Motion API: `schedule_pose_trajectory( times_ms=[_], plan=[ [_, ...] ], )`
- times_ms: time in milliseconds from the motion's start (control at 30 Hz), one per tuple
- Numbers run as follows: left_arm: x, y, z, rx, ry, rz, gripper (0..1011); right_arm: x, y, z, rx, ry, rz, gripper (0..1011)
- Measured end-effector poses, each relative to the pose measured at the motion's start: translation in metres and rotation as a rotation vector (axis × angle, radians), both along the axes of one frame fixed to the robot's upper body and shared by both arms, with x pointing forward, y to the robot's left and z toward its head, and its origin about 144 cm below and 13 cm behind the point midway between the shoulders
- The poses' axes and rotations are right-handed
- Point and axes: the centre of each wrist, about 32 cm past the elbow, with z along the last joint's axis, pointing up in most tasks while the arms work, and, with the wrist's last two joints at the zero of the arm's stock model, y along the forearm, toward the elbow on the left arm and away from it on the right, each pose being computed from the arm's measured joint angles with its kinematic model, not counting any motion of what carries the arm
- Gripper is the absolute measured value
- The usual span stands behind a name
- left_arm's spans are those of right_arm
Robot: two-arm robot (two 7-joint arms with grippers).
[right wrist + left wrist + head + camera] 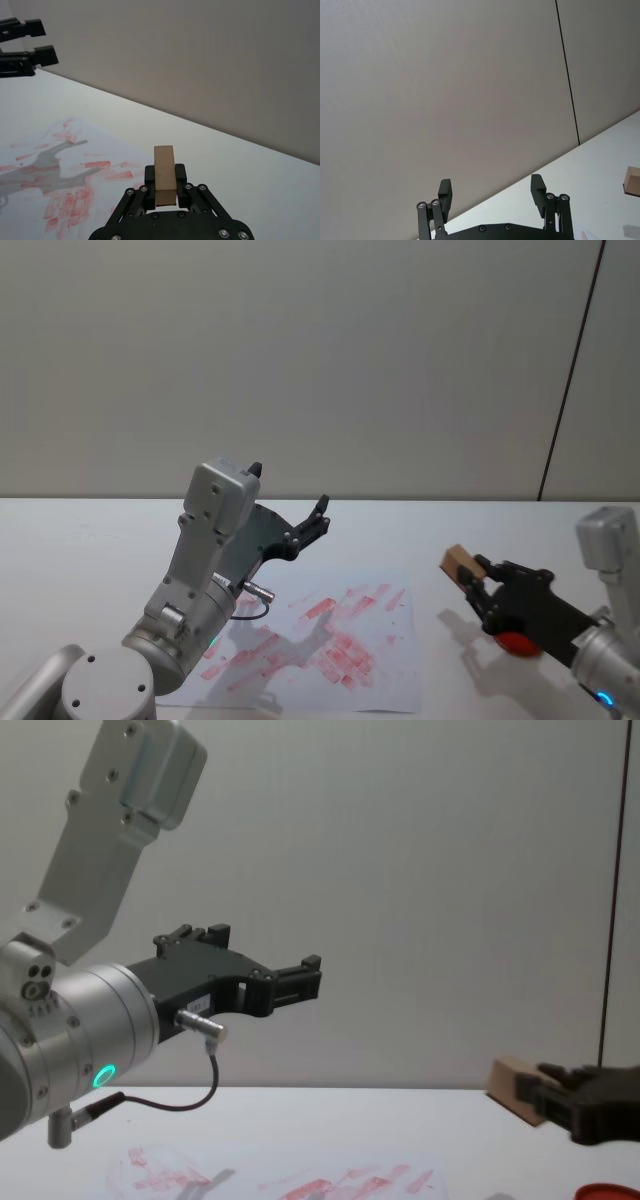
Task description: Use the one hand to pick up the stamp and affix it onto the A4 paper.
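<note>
Right gripper (472,578), clamped on the flat sides of the stamp (460,562), holds what looks a light, rigid wooden block off the table (80,540) at 3 o'clock from the A4 paper (395,680); left gripper (491,186) hangs at 11 o'clock, fingers apart.

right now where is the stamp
Head view: the stamp is clamped in the right gripper, raised off the table, right of the A4 paper.

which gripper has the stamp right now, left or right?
The right gripper: it is shut on the wooden stamp, held off to the right of the paper. The left gripper is raised, open and empty.
</note>
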Motion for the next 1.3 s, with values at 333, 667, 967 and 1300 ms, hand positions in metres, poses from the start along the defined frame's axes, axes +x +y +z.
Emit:
schedule_pose_trajectory(
  times_ms=[333, 667, 967, 1300],
  plan=[
    [0.000, 0.000, 0.000, 0.000, 0.000, 0.000, 1002, 0.011, 0.023, 0.002, -0.002, 0.006, 0.061, 217],
    [0.000, 0.000, 0.000, 0.000, 0.000, 0.000, 1002, 0.021, 0.045, -0.005, -0.032, 0.035, 0.111, 217],
    [0.000, 0.000, 0.000, 0.000, 0.000, 0.000, 1002, 0.024, 0.057, -0.013, -0.056, 0.055, 0.142, 217],
    [0.000, 0.000, 0.000, 0.000, 0.000, 0.000, 1003, 0.026, 0.066, -0.024, -0.086, 0.079, 0.158, 217]
  ],
)
